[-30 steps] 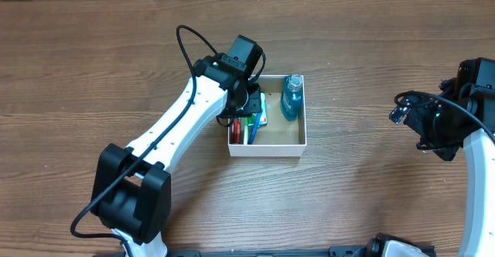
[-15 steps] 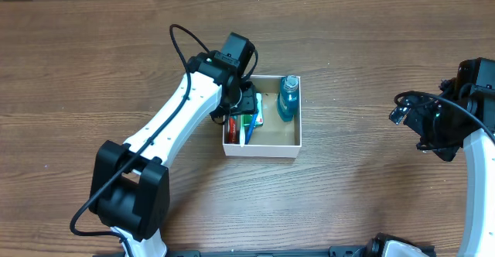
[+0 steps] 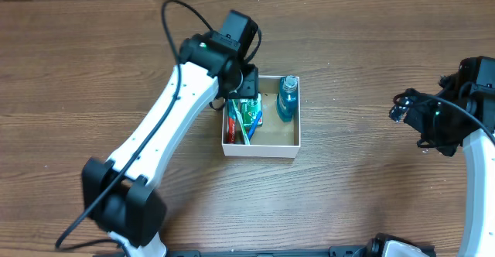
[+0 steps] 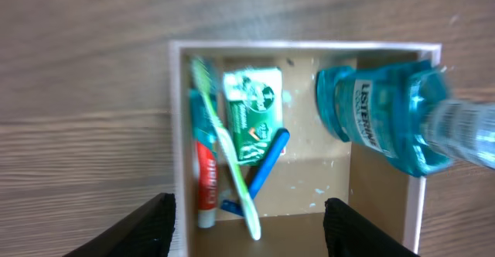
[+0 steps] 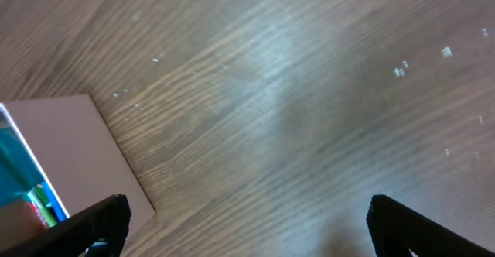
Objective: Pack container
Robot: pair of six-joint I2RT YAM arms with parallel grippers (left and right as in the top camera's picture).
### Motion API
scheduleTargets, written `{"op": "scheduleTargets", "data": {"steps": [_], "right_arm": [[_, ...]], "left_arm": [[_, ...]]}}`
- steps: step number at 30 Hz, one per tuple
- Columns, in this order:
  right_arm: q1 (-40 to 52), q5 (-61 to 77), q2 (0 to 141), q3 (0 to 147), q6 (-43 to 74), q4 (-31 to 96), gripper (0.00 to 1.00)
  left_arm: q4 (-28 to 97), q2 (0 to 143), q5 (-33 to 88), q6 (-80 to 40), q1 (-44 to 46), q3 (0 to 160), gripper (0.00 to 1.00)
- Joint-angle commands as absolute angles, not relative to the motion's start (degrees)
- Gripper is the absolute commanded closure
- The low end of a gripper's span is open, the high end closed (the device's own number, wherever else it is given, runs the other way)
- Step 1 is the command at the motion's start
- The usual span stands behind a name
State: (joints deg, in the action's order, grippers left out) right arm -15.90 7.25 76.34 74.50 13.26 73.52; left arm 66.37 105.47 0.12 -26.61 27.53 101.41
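My left arm (image 3: 170, 125) stretched across the surface (image 3: 371, 195), left gripper (image 4: 247, 214) spread empty above the container (image 4: 309, 48), right gripper (image 5: 246, 218) spread empty well aside, mouthwash bottle (image 4: 371, 118) blurred, cap end cut off

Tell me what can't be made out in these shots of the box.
- Overhead: the box's far-left corner, hidden under the left arm.
- Left wrist: the bottle's cap, blurred and cut off at the right edge.
- Right wrist: most of the box, cut off at the left edge.
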Motion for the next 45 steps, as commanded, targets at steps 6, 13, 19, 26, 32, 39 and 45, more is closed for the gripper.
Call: {"op": "scheduleTargets", "data": {"steps": [6, 13, 19, 26, 32, 39, 45], "right_arm": [[3.2, 1.3, 76.4, 80.1, 8.9, 56.6, 0.00], [4.1, 1.3, 80.5, 80.0, 8.2, 47.9, 0.00], [4.1, -2.4, 76.3, 79.7, 13.6, 53.0, 0.00], [4.1, -4.5, 51.1, 60.5, 16.4, 48.6, 0.00], [4.1, -5.1, 31.6, 47.9, 21.2, 58.6, 0.00], [4.1, -4.0, 31.7, 47.9, 21.3, 60.6, 0.00], [4.1, -4.0, 31.7, 47.9, 21.3, 60.6, 0.00]], "left_arm": [[71.7, 88.5, -13.7, -23.0, 8.8, 103.9, 0.25], [72.6, 92.4, -6.3, -18.4, -5.8, 103.4, 0.00], [74.7, 89.4, -3.7, -13.5, -6.7, 103.1, 0.00], [60.0, 57.6, 2.5, -12.0, -6.6, 71.9, 0.00], [59.5, 26.2, 2.6, -18.2, -6.6, 47.4, 0.00], [60.5, 22.0, 2.5, -18.4, -6.6, 44.7, 0.00], [62.6, 22.0, 2.6, -18.4, -6.6, 44.7, 0.00]]}}
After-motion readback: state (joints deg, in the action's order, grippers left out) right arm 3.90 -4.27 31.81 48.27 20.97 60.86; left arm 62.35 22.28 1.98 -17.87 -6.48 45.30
